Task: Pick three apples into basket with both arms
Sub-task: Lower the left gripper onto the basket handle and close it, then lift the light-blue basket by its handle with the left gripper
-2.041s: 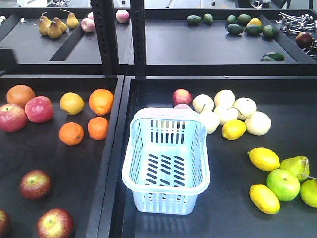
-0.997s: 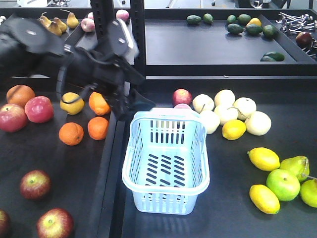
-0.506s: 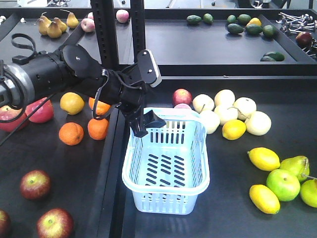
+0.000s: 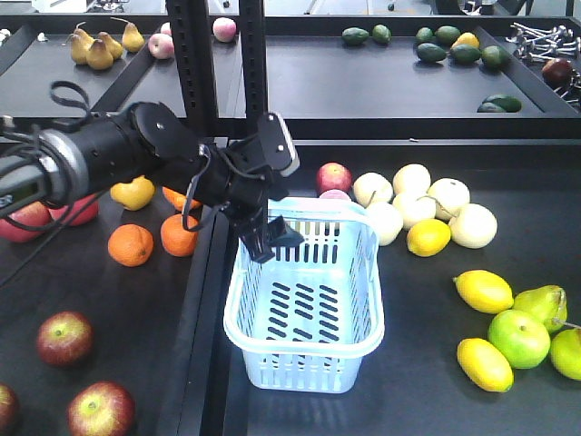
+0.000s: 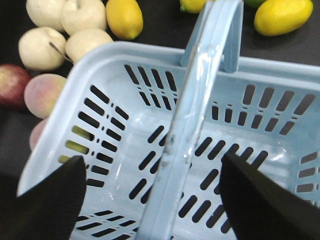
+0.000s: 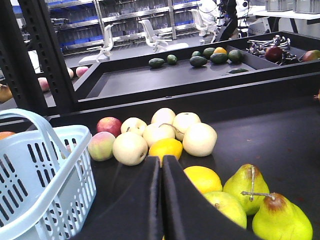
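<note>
- Three apples [image 4: 64,338] lie at the near end of the left tray [image 4: 54,282], well apart from the basket [image 4: 302,347].
- Right gripper [image 6: 161,167] hangs clenched and empty beside the pears [image 6: 280,220].
- Left gripper [image 4: 272,238] hovers over the basket's far left corner, jaws spread wide, one each side of its handle [image 5: 195,100].

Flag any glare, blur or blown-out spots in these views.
Front view: sharp, evenly lit, though the pale round fruits wash out. Left wrist view: glare streak down the basket handle; dark fingers soft. Right wrist view: right gripper a featureless black mass.
</note>
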{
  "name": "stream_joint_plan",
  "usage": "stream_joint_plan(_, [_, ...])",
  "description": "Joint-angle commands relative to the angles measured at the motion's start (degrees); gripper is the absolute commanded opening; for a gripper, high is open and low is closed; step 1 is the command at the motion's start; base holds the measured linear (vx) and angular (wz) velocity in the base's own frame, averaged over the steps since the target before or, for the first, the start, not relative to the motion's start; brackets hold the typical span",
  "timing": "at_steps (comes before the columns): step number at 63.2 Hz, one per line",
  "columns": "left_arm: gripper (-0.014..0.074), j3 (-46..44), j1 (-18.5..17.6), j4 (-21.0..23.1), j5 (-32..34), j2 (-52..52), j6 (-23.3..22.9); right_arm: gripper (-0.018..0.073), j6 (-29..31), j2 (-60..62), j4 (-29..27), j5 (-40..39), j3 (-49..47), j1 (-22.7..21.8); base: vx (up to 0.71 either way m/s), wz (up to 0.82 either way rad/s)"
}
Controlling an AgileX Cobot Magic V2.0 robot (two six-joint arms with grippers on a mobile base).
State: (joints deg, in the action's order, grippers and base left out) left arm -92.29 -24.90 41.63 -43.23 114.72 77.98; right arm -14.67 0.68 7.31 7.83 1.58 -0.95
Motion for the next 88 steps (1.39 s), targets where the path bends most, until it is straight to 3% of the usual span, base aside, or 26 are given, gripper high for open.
stream_joint_plan(1, [0.0536,-1.8,-0.1,2.1,0.6,-2.1,-0.7,-0.0004,0.3,0.8,0.1,-4.3,0.8,-0.2,0.00,0.00])
stream_joint_plan(7, [0.0511,-1.8,-0.1,2.1,0.5,-1.6,-2.0,-0.0004,0.3,0.8,0.1,-4.3,0.8,-0.2,0.00,0.00])
stream_joint_plan(15, [0.0410,-1.8,-0.1,2.1,0.5,-1.7,-4.7,-0.0004,0.3,0.8,0.1,-4.3,0.8,-0.2,0.00,0.00])
stream_joint_plan(33, [-0.0010,-1.8,-0.1,2.2,-2.2,-3.3,-9.1,-0.0004,0.3,0.8,0.1,-4.3,0.8,-0.2,0.00,0.00])
stream_joint_plan(43, [-0.0008,-1.8,-0.1,2.2,-4.6,-6.3,-10.1,-0.0004,0.3,0.8,0.1,-4.3,0.8,-0.2,0.00,0.00])
stream_joint_plan(49, [-0.0008,-1.8,-0.1,2.2,-5.1,-8.9,-13.5,-0.0004,0.3,0.8,0.1,-4.3,0.8,-0.2,0.00,0.00])
stream_joint_plan(60, [-0.0008,-1.8,-0.1,1.0,-7.9,-14.3,-22.0,-0.0004,0.3,0.8,0.1,-4.3,0.8,-0.2,0.00,0.00])
stream_joint_plan(75, [-0.0008,-1.8,-0.1,-5.5,-13.6,-23.2,-34.9,-0.0004,0.3,0.8,0.1,-4.3,0.8,-0.2,0.00,0.00])
stream_joint_plan(88, [-0.0008,-1.8,-0.1,-10.0,-14.3,-32.7,-44.2,-0.0004,0.3,0.8,0.1,-4.3,0.8,-0.2,0.00,0.00])
